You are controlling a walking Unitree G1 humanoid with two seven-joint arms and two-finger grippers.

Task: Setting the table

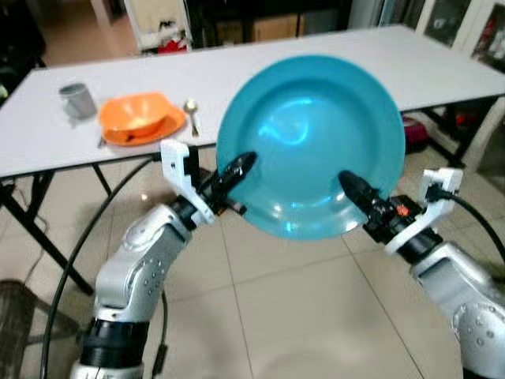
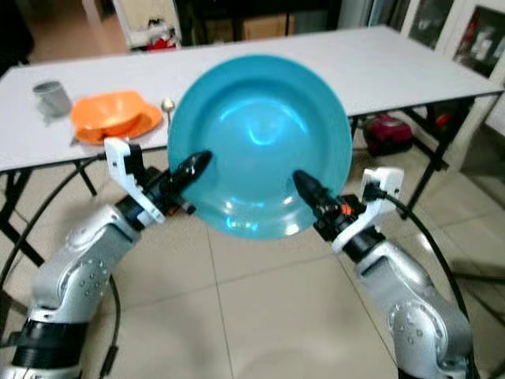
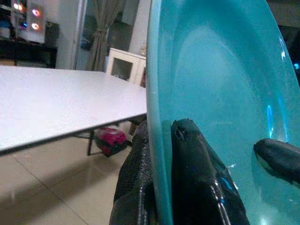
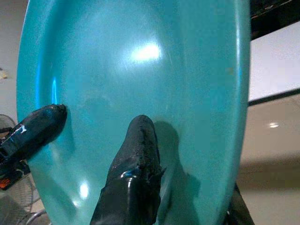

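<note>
Wrist views revealed each claw, left and right, pinching one teal plate; head views added one orange bowl, one spoon, seemingly one cup on the table.

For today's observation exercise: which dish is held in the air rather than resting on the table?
The blue plate, gripped by both the left gripper and right gripper; the orange bowl rests on the table.

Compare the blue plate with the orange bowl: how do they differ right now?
The blue plate is held up off the table, tilted toward the camera, pinched at its rim by the left claw and the right claw; the orange bowl rests on the white table. The blue plate looks wider and shallower; the orange bowl is deeper. Both are plain, single-coloured dishes.
</note>
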